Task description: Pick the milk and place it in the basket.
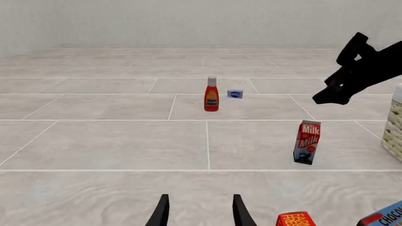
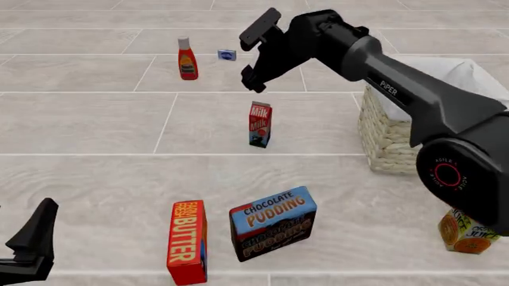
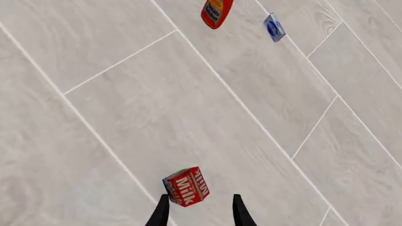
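The small tall red milk carton (image 2: 259, 124), with gabled top, white "Milk" lettering and dark blue base, stands upright on the pale grey tiled tabletop (image 2: 95, 125), near the table's middle. It stands apart from everything else and nothing touches it.

The large pale woven wicker basket (image 2: 383, 140) with white cloth liner sits to the right of the carton, well apart from it; the right arm crosses in front of part of it.

The right gripper (image 2: 248, 76) hangs in the air above and beyond the carton, pointing down toward the table. In the right wrist view its two dark fingers (image 3: 162, 212) are spread with a gap between them, nothing held; the carton (image 3: 186, 186) shows just beyond the tips, seen from above.

The left gripper (image 2: 32, 238) sits low at the near left corner, well away from the carton. In the left wrist view its fingers (image 1: 162, 212) are likewise parted and empty.

Further items: a red ketchup bottle (image 2: 187, 58) with white cap stands upright at the far side, a small blue packet (image 2: 227, 55) just beside it. At the near side, a red butter box (image 2: 188, 241) stands beside a blue and brown chocolate pudding box (image 2: 273, 223). An orange juice carton (image 2: 465, 231) is at the near right, partly hidden by the right arm's base.
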Action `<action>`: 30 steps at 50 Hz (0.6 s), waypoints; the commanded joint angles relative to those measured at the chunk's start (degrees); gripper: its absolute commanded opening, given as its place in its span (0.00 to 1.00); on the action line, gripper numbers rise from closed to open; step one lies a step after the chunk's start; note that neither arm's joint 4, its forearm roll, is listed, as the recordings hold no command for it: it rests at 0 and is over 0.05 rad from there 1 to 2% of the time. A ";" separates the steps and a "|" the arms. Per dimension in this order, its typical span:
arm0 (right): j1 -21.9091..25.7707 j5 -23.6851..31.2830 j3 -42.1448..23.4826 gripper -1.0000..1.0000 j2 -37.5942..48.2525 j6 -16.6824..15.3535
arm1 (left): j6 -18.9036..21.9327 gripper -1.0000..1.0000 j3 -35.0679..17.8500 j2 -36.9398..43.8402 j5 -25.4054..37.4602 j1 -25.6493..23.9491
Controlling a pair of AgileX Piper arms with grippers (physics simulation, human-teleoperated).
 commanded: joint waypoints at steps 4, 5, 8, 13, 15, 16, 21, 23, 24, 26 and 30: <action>0.35 0.95 -4.34 1.00 5.01 0.16 | -0.01 1.00 0.00 0.00 0.00 -0.01; 0.25 1.05 -4.65 1.00 5.30 0.09 | 0.01 1.00 0.00 0.00 0.00 0.00; 0.22 0.93 -4.73 1.00 5.57 0.26 | 0.00 1.00 0.00 0.00 0.00 -0.01; 0.10 0.17 -4.04 1.00 6.24 0.55 | -0.01 1.00 0.00 0.00 0.00 -0.01; 0.13 -0.09 -3.78 1.00 6.40 0.80 | -0.02 1.00 0.00 0.00 -0.01 0.01; 0.13 -0.10 -3.76 1.00 6.40 0.80 | -0.02 1.00 0.00 0.00 -0.01 0.01; 0.21 -0.78 -2.95 1.00 6.83 1.13 | -0.02 1.00 0.00 0.00 0.00 0.01; 0.29 -1.00 -2.75 1.00 7.00 1.26 | -0.01 1.00 0.00 0.00 0.01 -0.01; 0.30 -0.97 -2.80 1.00 7.13 1.31 | 0.01 1.00 0.00 0.00 -0.01 0.00; 0.30 -1.00 -2.94 1.00 7.39 1.39 | 0.01 1.00 0.00 0.00 -0.01 -0.01; 0.42 -1.45 -2.60 1.00 7.60 1.71 | -0.01 1.00 0.00 0.00 0.00 0.00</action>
